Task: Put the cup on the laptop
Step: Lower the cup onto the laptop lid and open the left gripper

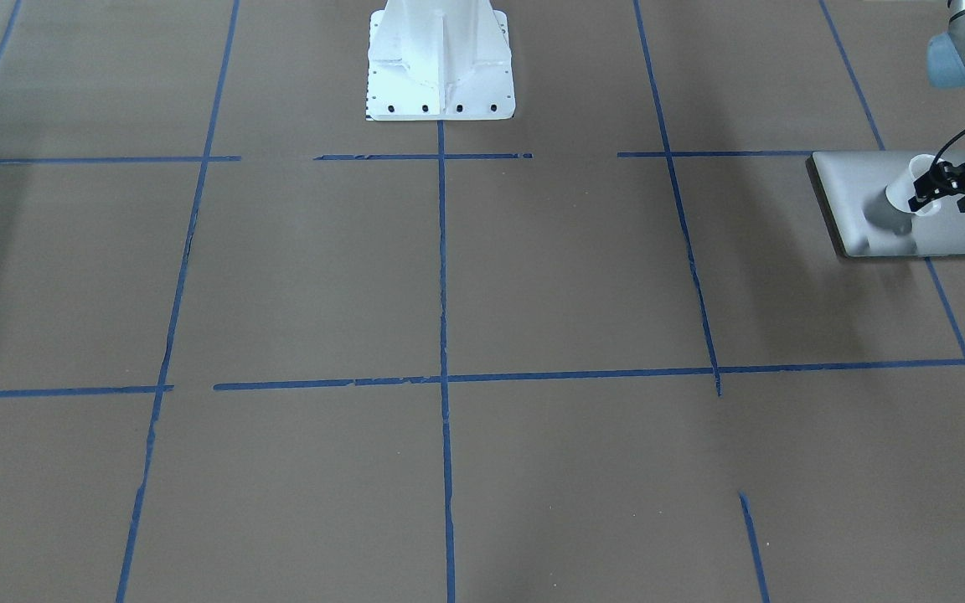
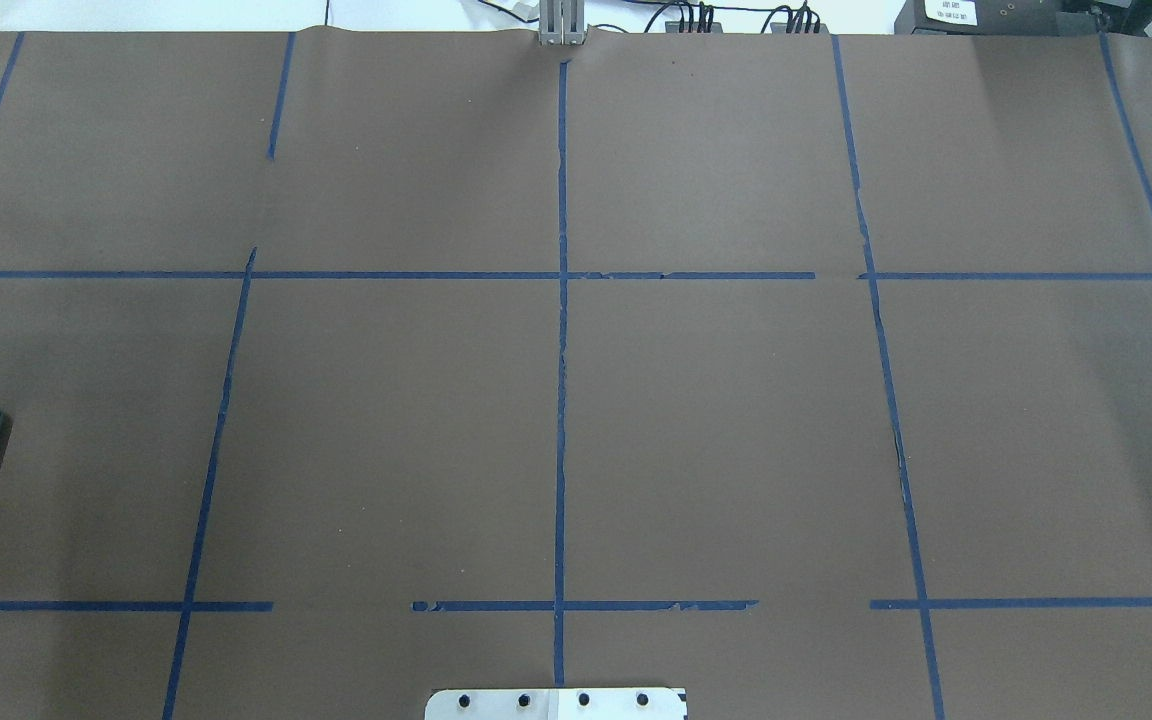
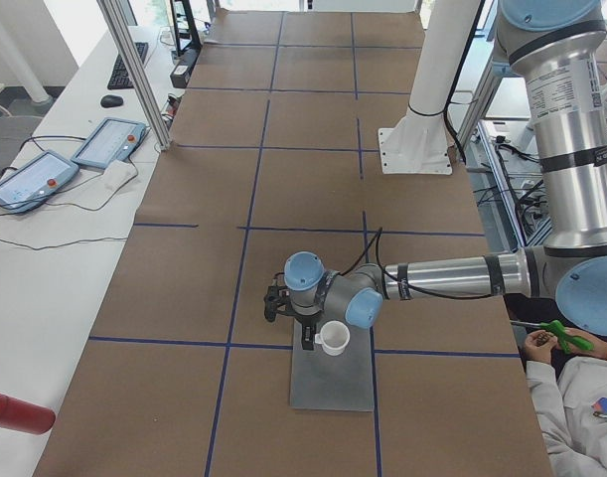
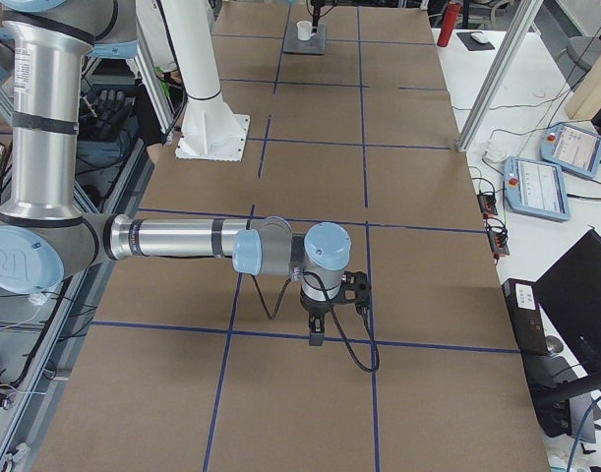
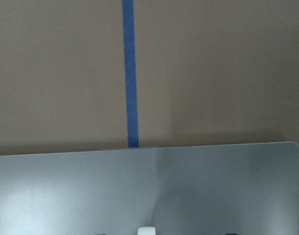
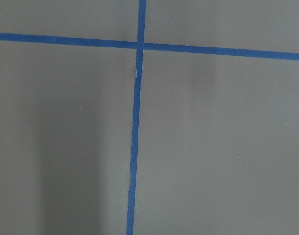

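The cup point(image 1: 908, 186) is right over the laptop point(image 1: 952, 234), on the part of the lid nearer the edge that faces the rest of the table point(image 1: 566, 276). Its mouth points up, and its grey shadow point(image 1: 885, 216) lies on the lid just beside it. So I think its bottom is on the lid or about to touch it, but I cannot tell which. The left gripper point(image 1: 928, 194) comes down from above at the cup's side, by the rim and handle. I think it held the cup there so the cup would not tip and the fingers would not bump the laptop. The fingers are not squeezing the cup now but are opening to let it go. The laptop lies shut and flat, which makes a good level spot for a small cup. The right gripper point(image 4: 316, 332) hangs far from the laptop, over bare table by a blue tape line point(image 4: 162, 326), and it is fully open. I think it is parked there to keep out of the way.
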Available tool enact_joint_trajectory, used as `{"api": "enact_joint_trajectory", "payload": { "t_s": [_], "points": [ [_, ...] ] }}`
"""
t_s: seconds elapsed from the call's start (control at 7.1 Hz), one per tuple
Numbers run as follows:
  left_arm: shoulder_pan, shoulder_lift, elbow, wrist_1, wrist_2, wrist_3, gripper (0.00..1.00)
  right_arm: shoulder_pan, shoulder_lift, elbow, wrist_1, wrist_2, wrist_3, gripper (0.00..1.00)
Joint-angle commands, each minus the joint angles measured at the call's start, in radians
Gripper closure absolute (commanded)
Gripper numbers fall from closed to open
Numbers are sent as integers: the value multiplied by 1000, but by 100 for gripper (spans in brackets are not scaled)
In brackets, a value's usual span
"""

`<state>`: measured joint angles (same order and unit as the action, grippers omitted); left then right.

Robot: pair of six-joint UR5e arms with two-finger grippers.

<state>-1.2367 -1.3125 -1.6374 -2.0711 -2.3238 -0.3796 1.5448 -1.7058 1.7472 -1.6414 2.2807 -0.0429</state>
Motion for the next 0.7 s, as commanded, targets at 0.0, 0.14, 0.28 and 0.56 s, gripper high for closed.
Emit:
{"api": "enact_joint_trajectory", "payload": {
  "t_s": [0.0,0.14,0.28,0.56],
  "points": [
    [-174,-8,-34,152,-12,283,0,0,0,0,0,0,0,0],
    [-302,-17,-74,321,-6,447,0,0,0,0,0,0,0,0],
    [-367,-31,-106,432,-6,538,0,0,0,0,0,0,0,0],
    [-379,-40,-122,467,-14,532,0,0,0,0,0,0,0,0]
  ]
}}
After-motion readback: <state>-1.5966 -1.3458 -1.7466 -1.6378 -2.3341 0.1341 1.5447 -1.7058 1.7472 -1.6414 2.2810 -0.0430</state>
